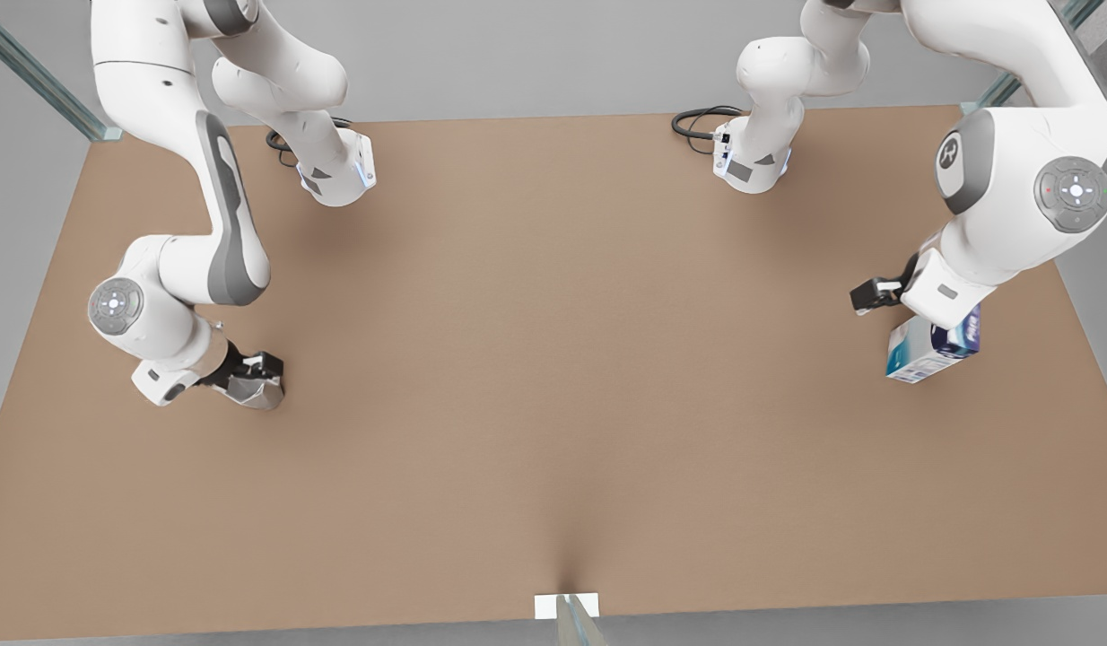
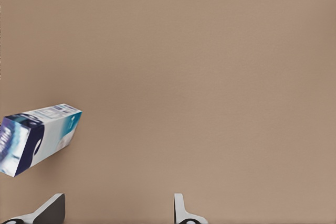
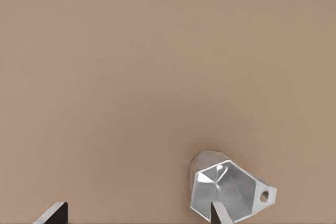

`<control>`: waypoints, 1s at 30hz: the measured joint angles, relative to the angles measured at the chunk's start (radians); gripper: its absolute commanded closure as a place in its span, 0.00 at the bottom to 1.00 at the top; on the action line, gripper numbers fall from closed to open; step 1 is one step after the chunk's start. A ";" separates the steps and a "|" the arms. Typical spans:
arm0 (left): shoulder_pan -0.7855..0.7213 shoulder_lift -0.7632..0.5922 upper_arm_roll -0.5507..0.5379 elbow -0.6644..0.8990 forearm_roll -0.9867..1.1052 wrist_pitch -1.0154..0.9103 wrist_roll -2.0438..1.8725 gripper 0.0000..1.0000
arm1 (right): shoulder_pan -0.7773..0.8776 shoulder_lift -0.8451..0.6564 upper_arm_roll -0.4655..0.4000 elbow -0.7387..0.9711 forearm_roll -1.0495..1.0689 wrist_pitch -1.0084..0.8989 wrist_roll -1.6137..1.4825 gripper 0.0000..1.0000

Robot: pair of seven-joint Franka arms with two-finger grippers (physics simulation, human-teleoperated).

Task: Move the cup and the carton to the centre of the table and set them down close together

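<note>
Cup (image 3: pixel 227 191): by the front view's left edge, under the right gripper (image 3: pixel 137 214); spread fingers, nothing held; one fingertip over its rim could tip it.
Carton (image 2: pixel 37 137): far right side, off-line from the left gripper (image 2: pixel 118 211), wide open, empty; closing misses.
Table (image 1: pixel 553 359): centre bare.

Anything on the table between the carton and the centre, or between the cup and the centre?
Nothing visible. The table is bare between the carton, on the front view's right, the cup, on its left, and the centre.
</note>
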 measured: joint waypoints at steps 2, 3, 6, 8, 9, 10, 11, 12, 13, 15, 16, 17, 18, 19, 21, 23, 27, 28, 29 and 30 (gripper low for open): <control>-0.001 0.001 -0.001 0.000 0.000 -0.011 0.000 0.00 | -0.003 0.002 -0.010 -0.034 0.003 0.039 0.001 0.00; 0.000 0.001 -0.001 0.000 0.000 -0.012 0.000 0.00 | -0.004 0.006 -0.011 -0.057 0.011 0.067 0.002 0.00; -0.001 0.004 -0.001 0.000 0.000 -0.018 0.003 0.00 | -0.017 0.016 -0.025 -0.128 0.020 0.149 0.000 0.00; 0.000 0.011 -0.001 0.000 0.000 -0.018 0.003 0.00 | -0.023 0.028 -0.038 -0.131 0.021 0.154 -0.004 0.00; 0.000 0.011 -0.001 0.000 0.000 -0.018 0.003 0.00 | -0.022 0.040 -0.043 -0.132 0.024 0.164 -0.004 0.00; -0.001 0.012 -0.001 0.000 0.000 -0.018 0.003 0.00 | -0.023 0.045 -0.043 -0.145 0.026 0.183 -0.005 0.00; 0.000 0.014 -0.001 0.000 0.000 -0.018 0.003 0.00 | -0.025 0.045 -0.043 -0.181 0.026 0.230 -0.005 0.00; 0.000 0.014 -0.001 0.000 0.000 -0.018 0.003 0.00 | -0.028 0.050 -0.043 -0.193 0.026 0.245 -0.005 0.00; 0.000 0.011 -0.001 0.001 0.000 -0.019 0.003 0.00 | -0.027 0.061 -0.043 -0.199 0.026 0.260 -0.005 0.00; 0.000 0.012 -0.001 0.002 0.000 -0.024 0.003 0.00 | -0.031 0.073 -0.043 -0.219 0.026 0.270 -0.018 0.00; 0.000 0.012 -0.001 0.002 0.000 -0.025 0.003 0.00 | -0.032 0.073 -0.043 -0.229 0.026 0.269 -0.020 0.00; 0.000 0.012 -0.001 0.002 0.000 -0.026 0.003 0.00 | -0.031 0.073 -0.043 -0.235 0.026 0.269 -0.021 0.00; 0.000 0.012 -0.001 0.002 0.000 -0.024 0.003 0.00 | -0.031 0.073 -0.043 -0.240 0.026 0.269 -0.021 0.00; 0.000 0.012 -0.001 0.002 0.000 -0.026 0.003 0.00 | -0.031 0.073 -0.043 -0.244 0.026 0.271 -0.021 0.00; 0.000 0.012 -0.001 0.002 0.000 -0.026 0.003 0.00 | -0.031 0.097 -0.043 -0.243 0.026 0.318 -0.026 0.00; 0.000 0.012 -0.001 0.003 0.000 -0.026 0.002 0.00 | -0.031 0.101 -0.043 -0.243 0.026 0.332 -0.027 0.00; 0.000 0.014 -0.001 0.003 0.000 -0.026 0.002 0.00 | -0.024 0.108 -0.043 -0.263 0.026 0.335 -0.028 0.00; 0.000 0.014 -0.001 0.003 0.000 -0.026 0.002 0.00 | -0.024 0.111 -0.043 -0.271 0.026 0.336 -0.030 0.00; 0.000 0.014 -0.001 0.003 0.000 -0.026 0.002 0.00 | -0.025 0.116 -0.043 -0.275 0.026 0.342 -0.030 0.00; -0.001 0.018 -0.001 0.003 0.000 -0.026 0.002 0.00 | -0.024 0.127 -0.043 -0.274 0.026 0.356 -0.030 0.00</control>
